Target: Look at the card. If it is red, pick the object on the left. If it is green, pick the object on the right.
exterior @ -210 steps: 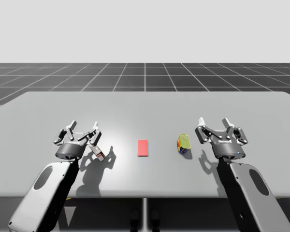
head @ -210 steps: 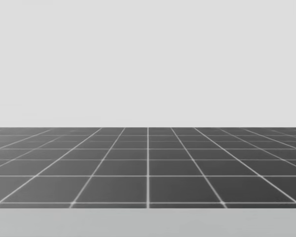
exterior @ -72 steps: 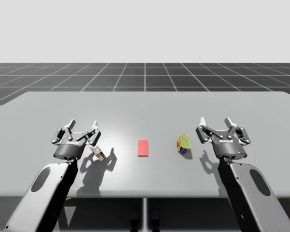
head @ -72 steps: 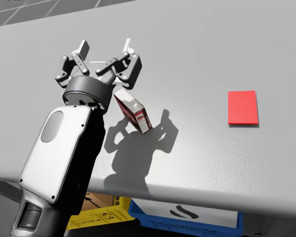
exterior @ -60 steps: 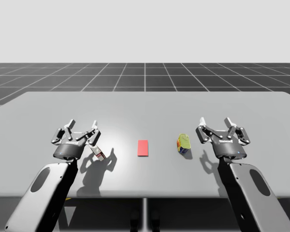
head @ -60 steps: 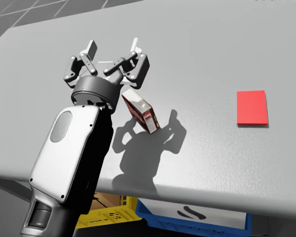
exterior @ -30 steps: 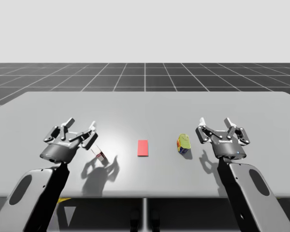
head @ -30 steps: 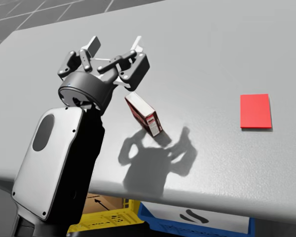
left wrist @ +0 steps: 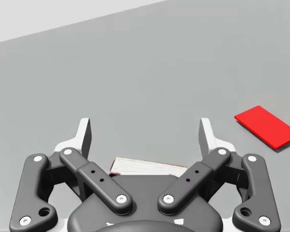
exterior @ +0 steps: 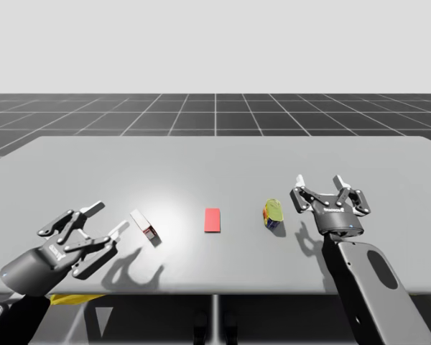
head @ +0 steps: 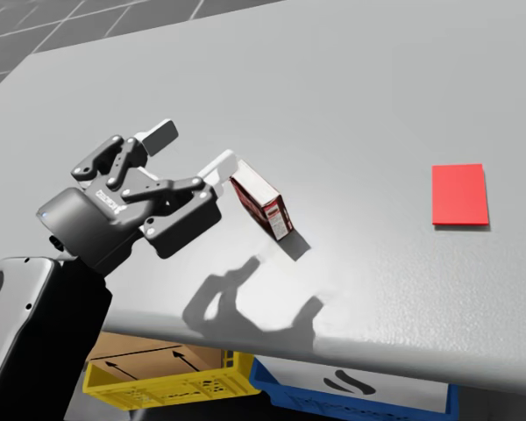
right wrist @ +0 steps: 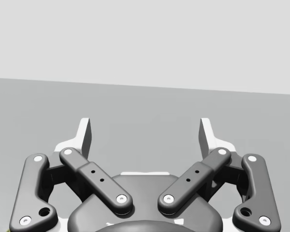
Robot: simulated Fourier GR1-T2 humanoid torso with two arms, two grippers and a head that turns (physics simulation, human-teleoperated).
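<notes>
A red card point(exterior: 212, 220) lies flat at the table's middle, also seen in the head view point(head: 460, 194) and ahead and to the right of my left gripper point(left wrist: 267, 126). To its left lies a small red-and-white box point(exterior: 144, 225) point(head: 263, 204) on its side. A yellow-green object point(exterior: 274, 213) sits right of the card. My left gripper point(exterior: 108, 218) point(head: 191, 149) point(left wrist: 145, 130) hovers open just left of the box, tilted toward it; the box point(left wrist: 147, 167) lies just beyond its fingertips, untouched. My right gripper point(exterior: 319, 183) point(right wrist: 145, 130) stands open right of the yellow-green object.
The grey table point(exterior: 215, 165) stretches wide behind the objects. Its front edge runs close under my left arm. Below that edge sit a yellow crate point(head: 158, 373) and a blue bin point(head: 351, 390).
My left arm has drawn back toward the front-left edge and tilted, uncovering the box. My head turned down from the horizon to the table's left side. The right arm is still.
</notes>
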